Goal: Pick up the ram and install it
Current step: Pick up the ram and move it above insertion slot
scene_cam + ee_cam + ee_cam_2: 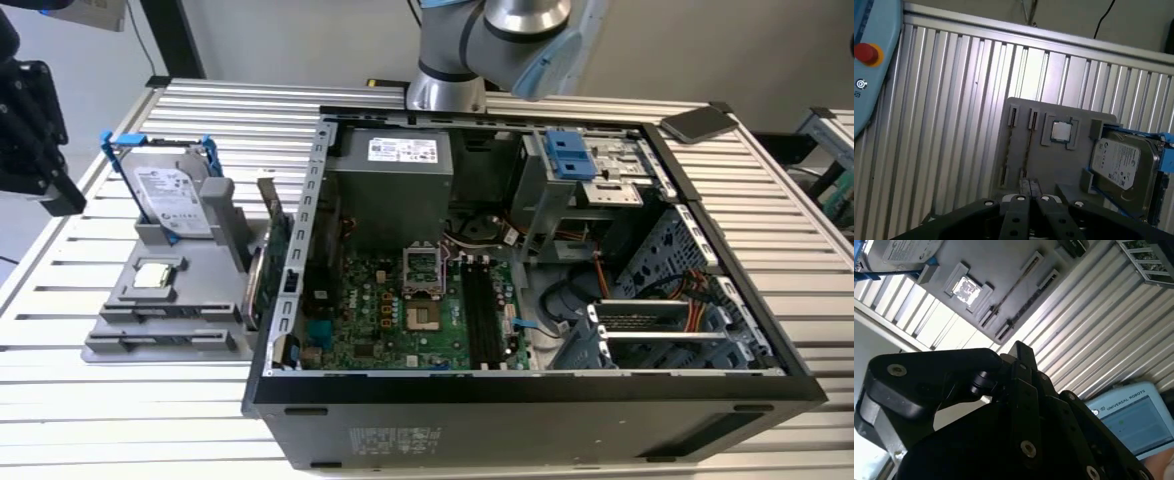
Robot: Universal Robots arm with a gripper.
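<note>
The slatted metal counter (pixel 134 420) carries an open computer case (pixel 534 420) lying on its side, its green motherboard (pixel 387 300) facing up with long black slots (pixel 483 310) running along it. The robot arm (pixel 467 50) rises behind the case and leaves the picture at the top. On the exterior view's left of the case sits a grey holder (pixel 167 345), with a hard drive (pixel 174 200) standing in a blue-handled frame at its far end. A green expansion card (pixel 274 255) stands upright between the holder and the case wall. A pale blue teach pendant (pixel 874 60) lies on the counter beyond the holder in the first wrist view. The pincer (pixel 1031 186) hangs in the air above the counter, well apart from the holder, its fingertips together with nothing between them. The ram (pixel 1028 147) stands on edge in the holder's narrow grooves, seen as a thin dark strip in both wrist views, untouched. Just beside it a small square processor (pixel 1061 131) rests flat in its recess, between the ram and the hard drive.
</note>
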